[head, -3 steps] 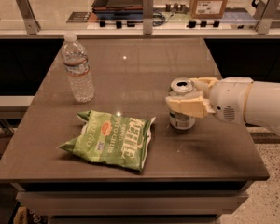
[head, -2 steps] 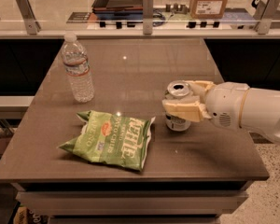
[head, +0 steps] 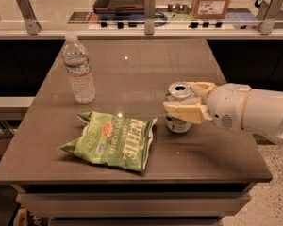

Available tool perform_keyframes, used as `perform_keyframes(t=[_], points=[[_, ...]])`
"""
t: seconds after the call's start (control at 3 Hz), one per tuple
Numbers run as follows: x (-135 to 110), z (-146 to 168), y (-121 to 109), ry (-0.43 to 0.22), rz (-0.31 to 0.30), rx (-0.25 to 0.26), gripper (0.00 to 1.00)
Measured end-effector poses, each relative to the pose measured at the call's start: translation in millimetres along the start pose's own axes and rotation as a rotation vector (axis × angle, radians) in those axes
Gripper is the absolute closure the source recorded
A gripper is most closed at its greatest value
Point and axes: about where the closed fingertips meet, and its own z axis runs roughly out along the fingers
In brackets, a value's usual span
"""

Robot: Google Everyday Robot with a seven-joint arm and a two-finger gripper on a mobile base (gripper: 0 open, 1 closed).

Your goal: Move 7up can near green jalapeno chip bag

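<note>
One 7up can [head: 178,121], one green jalapeno chip bag [head: 112,141], one water bottle [head: 79,75], and one gripper [head: 180,98] to work them with: that is my full count on this table [head: 132,55].

The gripper reaches in from the side with its wrist level, and I see its pale fingers [head: 185,112] opening around the can, one lying across the near face and the other behind the rim. The can stands upright between them, pull-tab top facing up, its long axis vertical. I cannot tell whether its base rests on the table or rides a shade above it.

The relation my next move turns on is this: the bag lies straight out past the fingertips, on the side away from the wrist, and a little toward the near table edge. It lies flat, its long axis running roughly in line with the direction the fingers point, so its closest corner aims back at the gripper. A narrow strip of bare table separates that corner from the can; they are near but not touching.

The bottle stands upright well beyond the fingertips and off toward the far edge, clear of the line between can and bag.

I judge a short push along the finger direction, with a slight drift toward the near edge, will close the gap.
</note>
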Motion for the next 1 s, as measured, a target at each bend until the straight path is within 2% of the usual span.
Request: perform_keyframes(t=[0.67,1.0], points=[[-2.1,1.5,2.4,0.001,-0.005,-0.003,0.13],[-4.2,2.7,4.4,0.002,-0.010,-0.006,0.00]])
